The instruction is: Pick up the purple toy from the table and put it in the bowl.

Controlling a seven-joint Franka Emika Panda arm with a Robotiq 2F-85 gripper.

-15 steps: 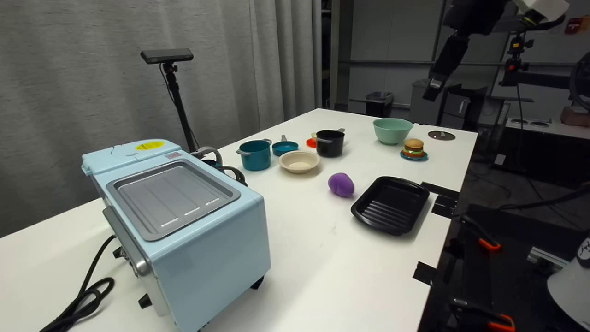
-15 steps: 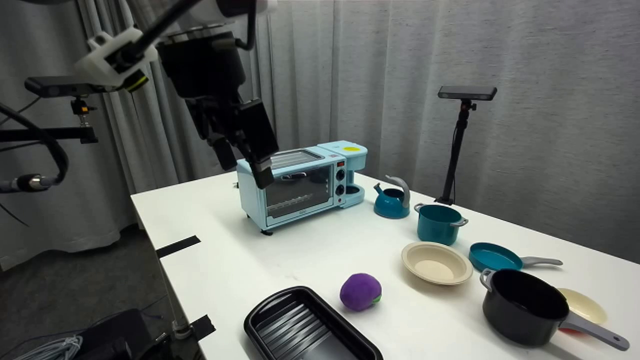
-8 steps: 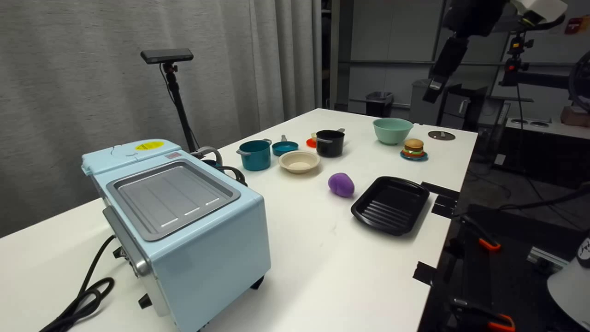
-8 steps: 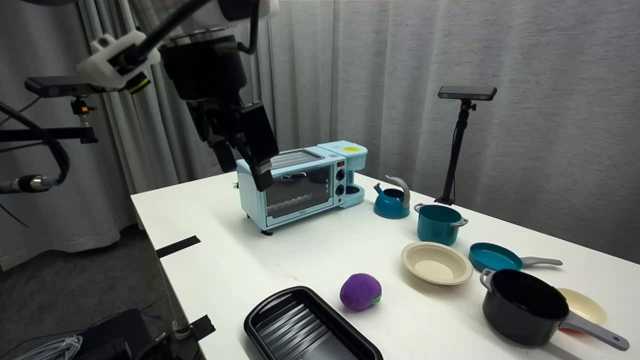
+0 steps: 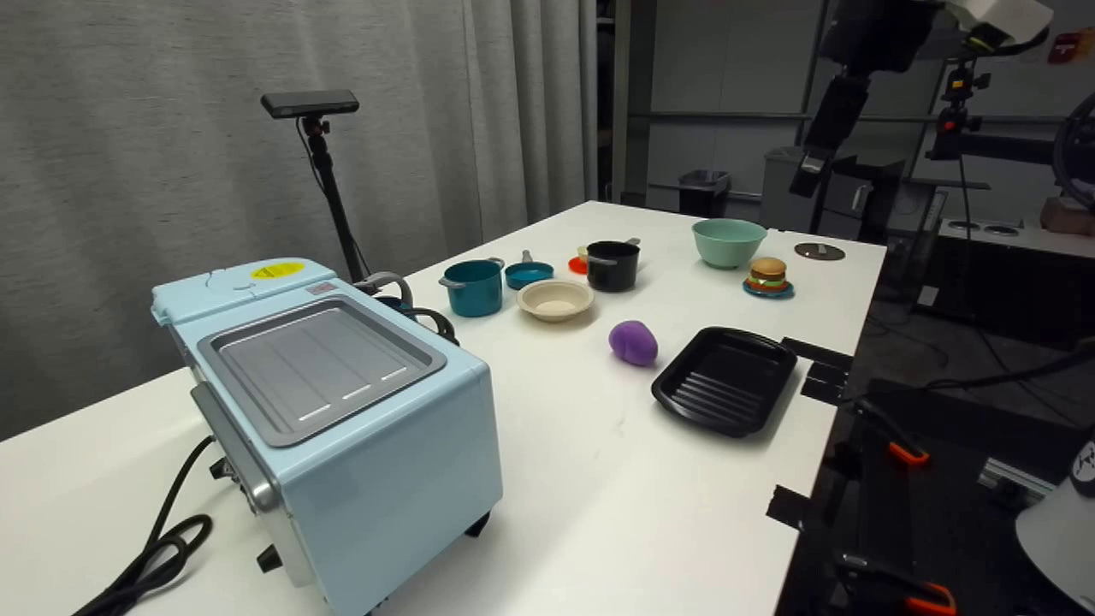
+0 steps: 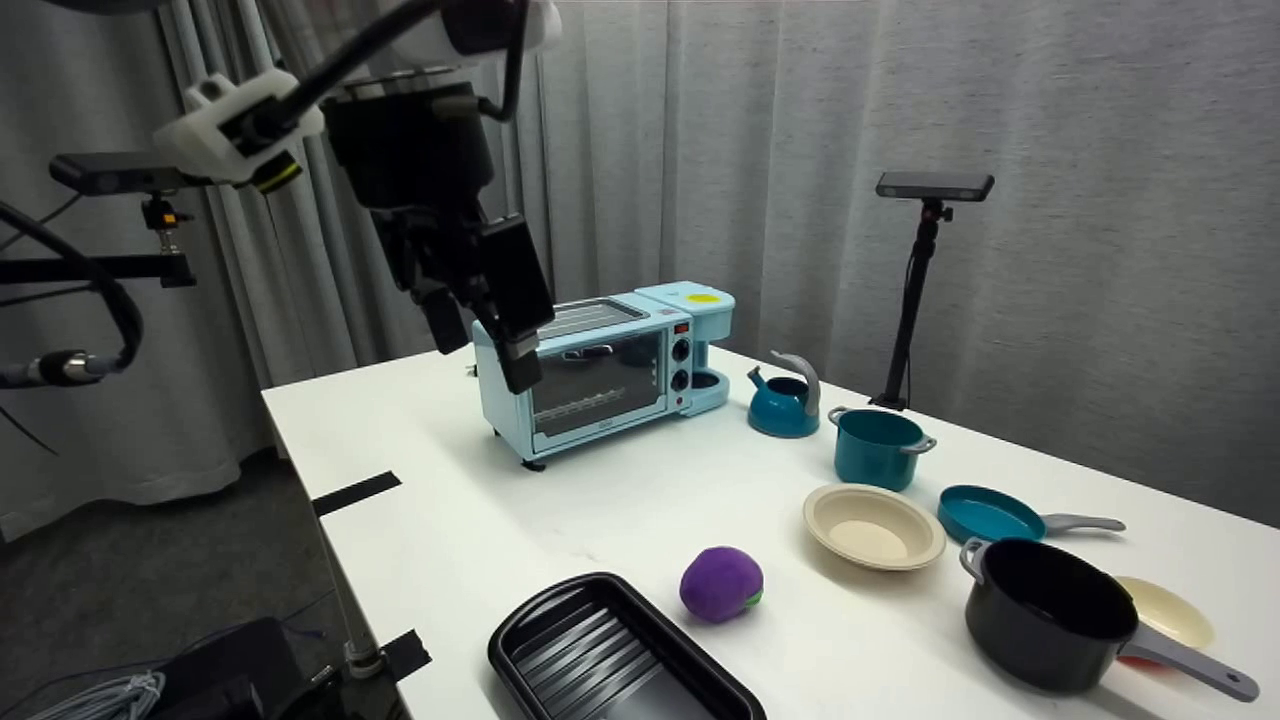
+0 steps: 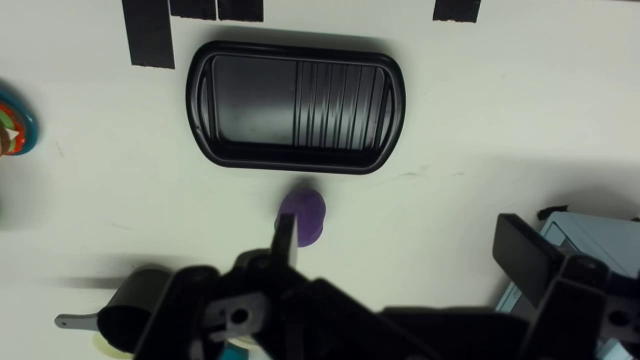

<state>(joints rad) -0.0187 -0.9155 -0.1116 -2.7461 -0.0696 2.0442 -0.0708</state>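
Note:
The purple toy (image 5: 633,344) lies on the white table (image 5: 573,479), beside the black tray; it also shows in the other exterior picture (image 6: 720,584). In the wrist view the toy (image 7: 311,215) is partly covered by my left-hand finger (image 7: 286,235). The shallow cream bowl (image 6: 874,528) stands empty on the table, and it shows in both exterior views (image 5: 555,301). Only a sliver of it shows in the wrist view (image 7: 245,343). My gripper (image 7: 398,219) (image 6: 486,358) is open with nothing between its fingers. It hangs high above the table, apart from the toy.
A black ridged tray (image 6: 620,655) lies close to the toy. A teal pot (image 6: 876,450), teal pan (image 6: 990,512) and black pot (image 6: 1040,640) stand around the bowl. A light blue oven (image 5: 393,462), green bowl (image 5: 727,244) and toy burger (image 5: 767,274) are also there.
My gripper has come down slightly, still open. The toy, the bowl and the other things have not moved.

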